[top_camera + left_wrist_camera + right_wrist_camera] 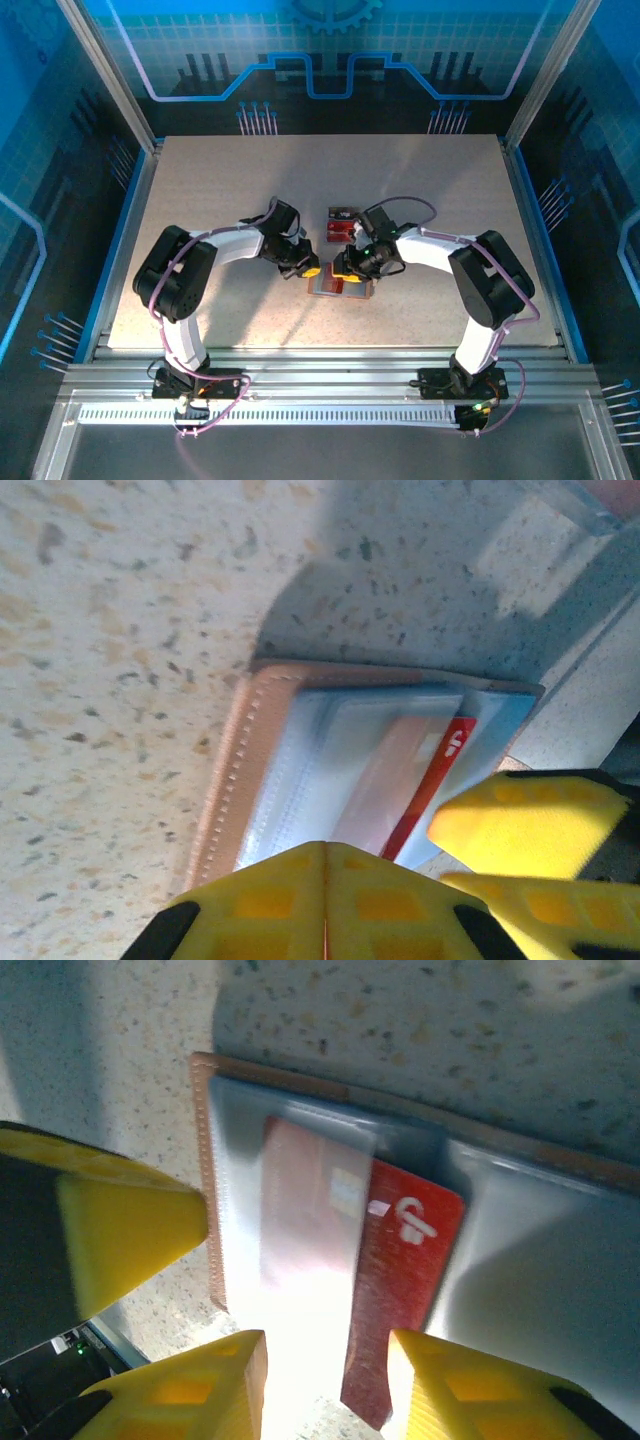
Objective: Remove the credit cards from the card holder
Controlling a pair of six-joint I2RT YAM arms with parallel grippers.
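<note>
Both arms were bent inward toward the card holder, which lay open at mid-worktop. The left tool, jaws closed together, sat over the holder's edge. The right tool, jaws narrowly parted, straddled a red credit card protruding from the holder's pocket.

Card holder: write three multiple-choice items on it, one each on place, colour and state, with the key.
1. The card holder lies: A at the tips of the left hand and right hand; B far left corner; C on the front rail.
2. The card sticking out of its pocket is: A blue; B red; C green.
3. The holder is: A folded shut; B spread open; C standing upright.
Key: 1 A, both hands meet over it; 2 B, red with a white mark; 3 B, its inner pockets face up.
</note>
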